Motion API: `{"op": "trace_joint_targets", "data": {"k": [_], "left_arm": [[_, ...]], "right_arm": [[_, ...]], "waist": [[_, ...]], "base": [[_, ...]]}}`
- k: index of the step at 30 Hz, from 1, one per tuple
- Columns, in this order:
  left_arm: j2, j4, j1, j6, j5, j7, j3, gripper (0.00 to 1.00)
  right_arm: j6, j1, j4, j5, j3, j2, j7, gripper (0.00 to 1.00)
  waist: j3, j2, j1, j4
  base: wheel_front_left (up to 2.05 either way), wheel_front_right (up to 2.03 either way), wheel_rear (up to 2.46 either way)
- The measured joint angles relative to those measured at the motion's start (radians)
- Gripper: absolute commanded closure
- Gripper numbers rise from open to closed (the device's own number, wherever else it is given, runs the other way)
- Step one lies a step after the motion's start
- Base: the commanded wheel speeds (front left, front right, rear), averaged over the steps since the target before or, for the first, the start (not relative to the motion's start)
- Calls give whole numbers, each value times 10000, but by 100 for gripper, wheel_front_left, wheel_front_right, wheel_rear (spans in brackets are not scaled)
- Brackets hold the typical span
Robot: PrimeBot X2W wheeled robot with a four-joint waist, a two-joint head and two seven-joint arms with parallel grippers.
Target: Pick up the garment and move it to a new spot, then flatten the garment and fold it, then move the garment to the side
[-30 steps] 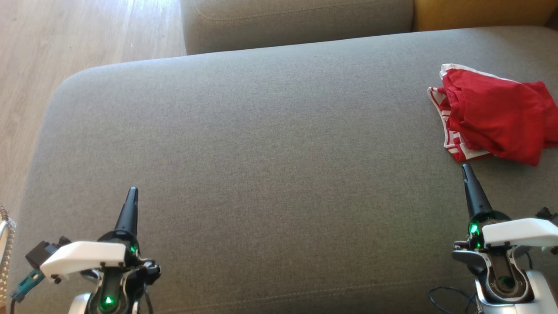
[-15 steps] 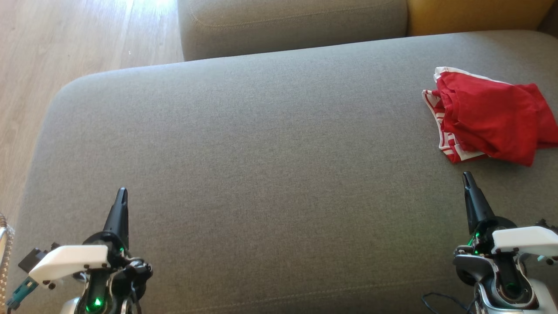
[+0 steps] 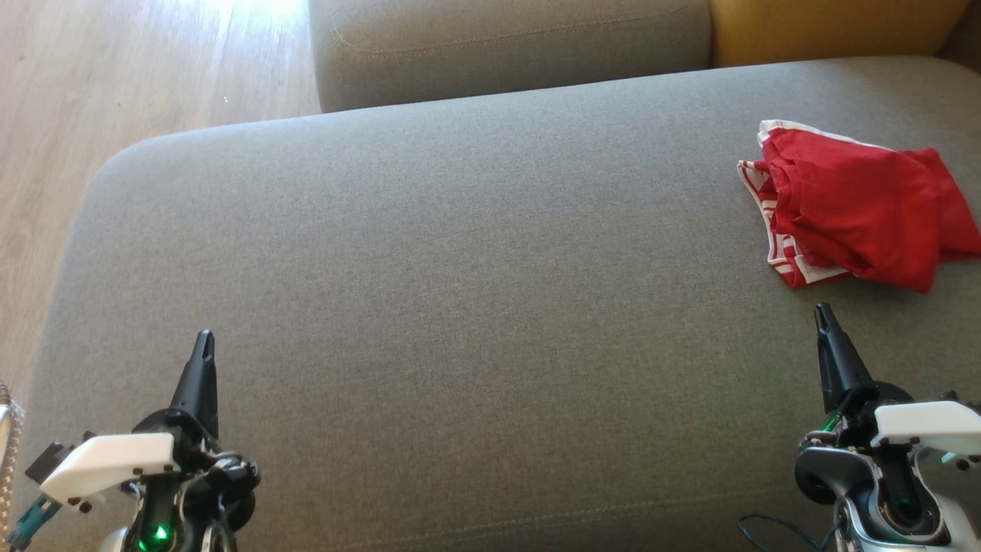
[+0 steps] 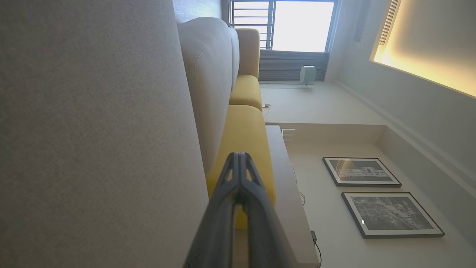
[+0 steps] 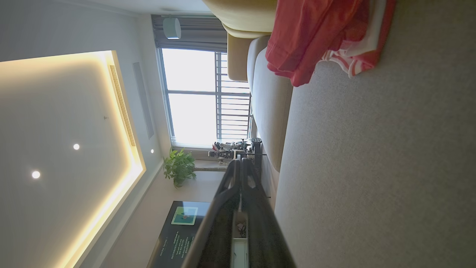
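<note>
On my left, the left gripper (image 3: 204, 341) hangs over the near left corner of the grey seat cushion (image 3: 460, 268), its fingers pressed together on nothing. A wide stretch of cushion separates it from the right gripper (image 3: 824, 313), which is likewise pinched closed and empty. That one points toward the garment (image 3: 851, 203), which lies just beyond its tip, not touching.

The garment is a crumpled red heap with a red-and-white striped band along its left edge, at the far right of the cushion (its right end reaches the picture's edge). I judge it light, limp and not fragile; it should sag when lifted. I'd grip the striped band, likely its firmest edge.
</note>
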Motion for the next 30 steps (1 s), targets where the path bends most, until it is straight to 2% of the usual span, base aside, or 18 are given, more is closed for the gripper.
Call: {"op": "trace_joint_targets", "data": {"k": [30], "left_arm": [[-29, 4, 0, 0, 12, 84, 65, 100]], "right_arm": [[-2, 0, 0, 0, -6, 6, 0, 100]], "waist": [[1, 0, 0, 1]], "base": [[0, 0, 0]]}}
